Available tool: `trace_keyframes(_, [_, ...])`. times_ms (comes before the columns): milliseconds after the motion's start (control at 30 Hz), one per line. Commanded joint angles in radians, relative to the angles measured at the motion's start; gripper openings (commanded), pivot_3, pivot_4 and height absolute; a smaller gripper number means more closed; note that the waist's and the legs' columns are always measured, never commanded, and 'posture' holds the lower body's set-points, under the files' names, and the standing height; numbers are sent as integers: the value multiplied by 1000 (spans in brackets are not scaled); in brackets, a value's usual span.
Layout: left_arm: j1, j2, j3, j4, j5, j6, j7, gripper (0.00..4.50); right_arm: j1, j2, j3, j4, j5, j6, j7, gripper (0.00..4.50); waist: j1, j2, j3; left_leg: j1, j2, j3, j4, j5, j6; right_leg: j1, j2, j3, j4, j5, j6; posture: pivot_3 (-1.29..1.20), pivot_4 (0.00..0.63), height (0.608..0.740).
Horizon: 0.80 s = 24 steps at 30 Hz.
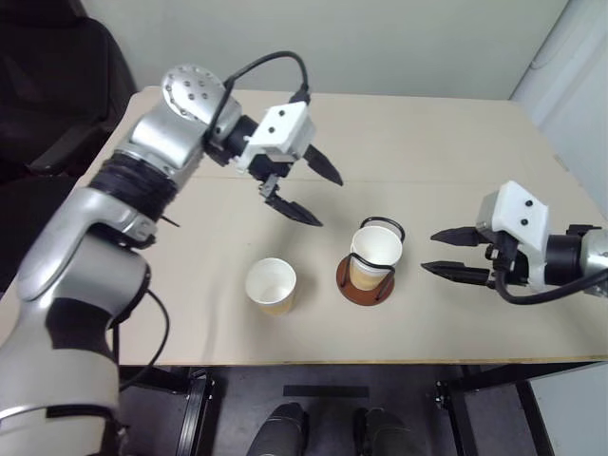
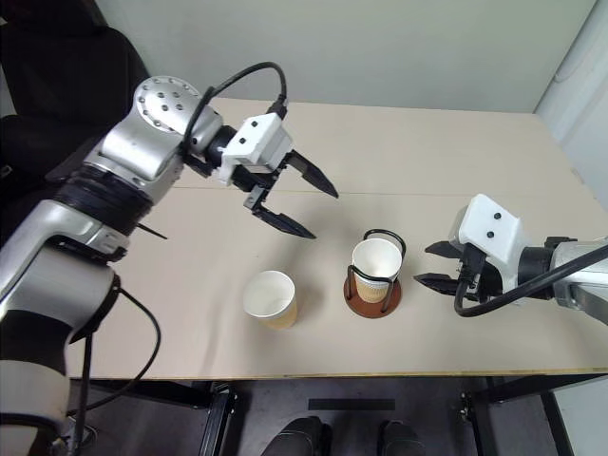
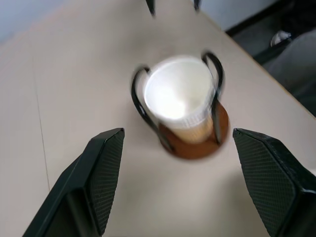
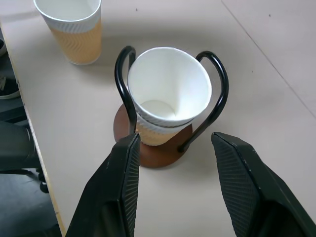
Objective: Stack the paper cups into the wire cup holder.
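Left eye view has the beige tabletop (image 1: 427,152) laid out below, and near its front edge, about midway along, stands the wire cup holder (image 1: 369,281), a round reddish-brown disc base with thin black wire loops rising from it. Two small paper cups with white rims and tan-yellow ribbed walls sit nested inside it (image 1: 374,255), the upper one tilted a little against a loop, as the right wrist view makes plain. A third paper cup of the same kind (image 1: 271,286) stands upright by itself on the tabletop, just to the left of the holder and equally close to the front edge. The left gripper (image 1: 313,192) hangs in the air above and behind the lone cup, its black jaws spread wide and holding nothing. The right gripper (image 1: 442,253) hangs well above the tabletop to the right of the holder, pointing at it, jaws parted and empty, close to the wire loops but not touching them
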Motion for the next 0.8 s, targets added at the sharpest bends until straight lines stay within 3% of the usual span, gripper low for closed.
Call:
trace_keyframes(33, [-18, 63, -58, -58, -40, 39, -29, 3754, -35, 7, 5, -3, 16, 15, -18, 2266, -1, 0, 0, 0, 0, 0, 0, 0, 0, 0, 0, 0, 0, 0, 0, 0, 150, 740])
trace_keyframes(333, [-15, 157, -252, -82, -62, 54, -29, 3754, -58, 22, 19, -16, 38, 54, -32, 2266, -1, 0, 0, -1, 0, -1, 0, 0, 0, 0, 0, -1, 0, 0, 0, 0, 150, 740])
trace_keyframes(800, [-61, 155, -381, -66, -87, 29, -29, 3754, -22, 58, -10, -69, 79, 99, -107, 2266, -1, 0, 0, -2, 0, -2, 1, 0, 0, -1, 0, -2, -1, 0, 0, 0, 150, 740])
